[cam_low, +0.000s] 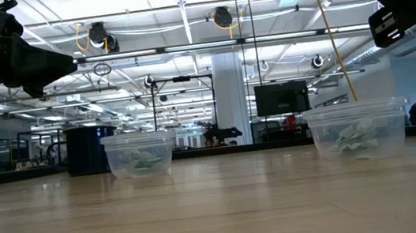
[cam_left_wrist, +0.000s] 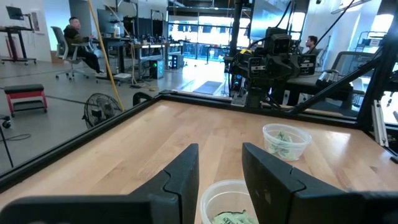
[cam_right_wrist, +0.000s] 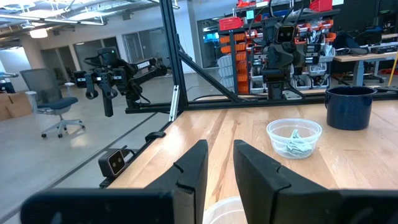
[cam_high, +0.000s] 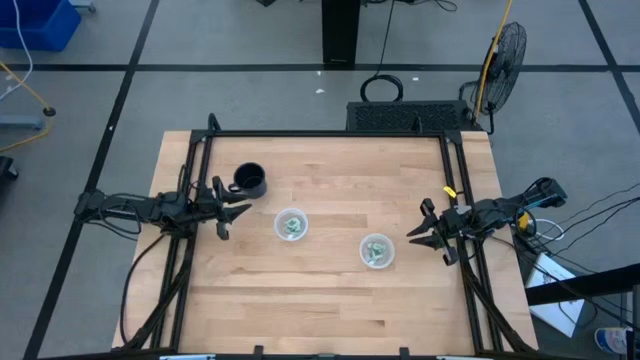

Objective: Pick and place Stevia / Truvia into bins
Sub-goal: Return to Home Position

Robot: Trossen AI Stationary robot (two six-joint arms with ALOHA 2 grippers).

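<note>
Two clear plastic cups stand on their bases on the wooden table, the left cup [cam_high: 291, 225] and the right cup [cam_high: 377, 250]. Pale green packets [cam_high: 291, 228] lie crumpled inside the left cup, and more packets [cam_high: 377, 252] lie in the right one. I see no loose packet on the table. My left gripper [cam_high: 235, 212] hovers open left of the left cup, which shows just below its fingers [cam_left_wrist: 229, 205]. My right gripper [cam_high: 415, 236] hovers open right of the right cup. In the low view both cups [cam_low: 139, 153] [cam_low: 357, 128] sit below the raised arms.
A black mug [cam_high: 250, 180] stands behind the left cup, close to my left gripper. A black frame [cam_high: 330, 134] borders the table's far edge and sides. Bare wood [cam_high: 330, 300] stretches toward the near edge. People sit at desks in the room beyond.
</note>
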